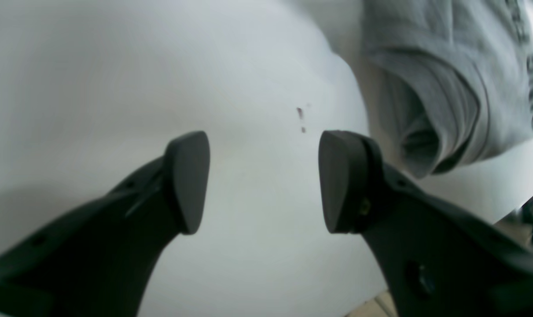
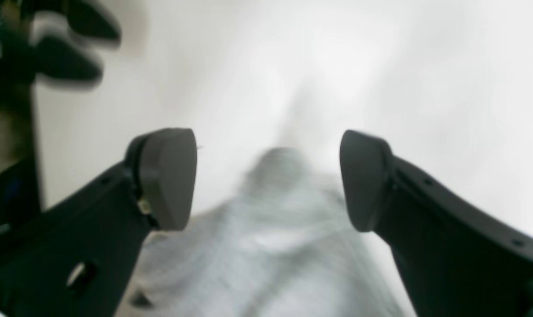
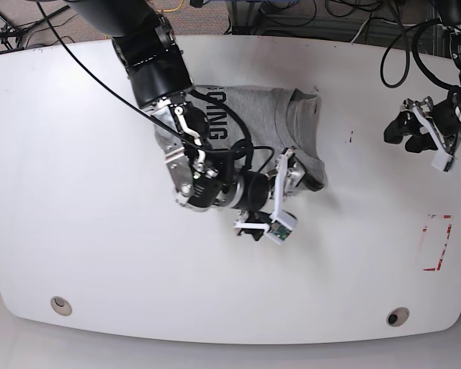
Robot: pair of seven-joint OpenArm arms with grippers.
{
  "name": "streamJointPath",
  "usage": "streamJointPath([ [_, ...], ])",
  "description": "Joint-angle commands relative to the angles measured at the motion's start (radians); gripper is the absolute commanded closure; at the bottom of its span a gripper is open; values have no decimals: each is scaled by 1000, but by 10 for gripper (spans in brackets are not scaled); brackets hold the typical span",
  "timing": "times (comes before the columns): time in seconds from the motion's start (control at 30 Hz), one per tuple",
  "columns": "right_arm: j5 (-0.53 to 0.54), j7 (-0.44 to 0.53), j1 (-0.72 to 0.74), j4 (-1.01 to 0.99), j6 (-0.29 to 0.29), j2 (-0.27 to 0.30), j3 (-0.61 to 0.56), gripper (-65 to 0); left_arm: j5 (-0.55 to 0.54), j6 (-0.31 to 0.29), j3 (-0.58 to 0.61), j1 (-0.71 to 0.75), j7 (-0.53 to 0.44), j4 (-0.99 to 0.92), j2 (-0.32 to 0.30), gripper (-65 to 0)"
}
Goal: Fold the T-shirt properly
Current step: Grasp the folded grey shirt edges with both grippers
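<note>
Folding looks partly done: the T-shirt (image 3: 276,131) lies bunched mid-bench (image 3: 84,238). The right pincer (image 2: 268,178) hovers over it, jaws wide and empty; the left pincer (image 1: 264,180), part open and also empty, hangs well apart. Next likely a hem grasp.

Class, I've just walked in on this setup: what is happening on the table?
A two-armed robot is folding a grey T-shirt that lies bunched on the white table. The right gripper hovers over the shirt's edge, jaws open, holding nothing. The left gripper hangs open above bare table, away from the shirt.
</note>
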Motion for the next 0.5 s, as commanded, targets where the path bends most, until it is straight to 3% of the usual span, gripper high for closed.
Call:
streamJointPath([
  [0.0,19,-14,-12,106,10,39,51,-480,36,-4,51,-27,-20,118,4,-372],
  [0.17,20,-23,-57,152,12,145,112,-479,197,-4,183,-70,-20,242,101,-372],
  [0.27,42,-23,-95,199,12,185,142,-438,277,-4,241,-63,-20,282,143,-372],
  [0.47,94,-23,-134,202,12,266,215,-198,486,-4,350,-74,-64,295,298,-371],
])
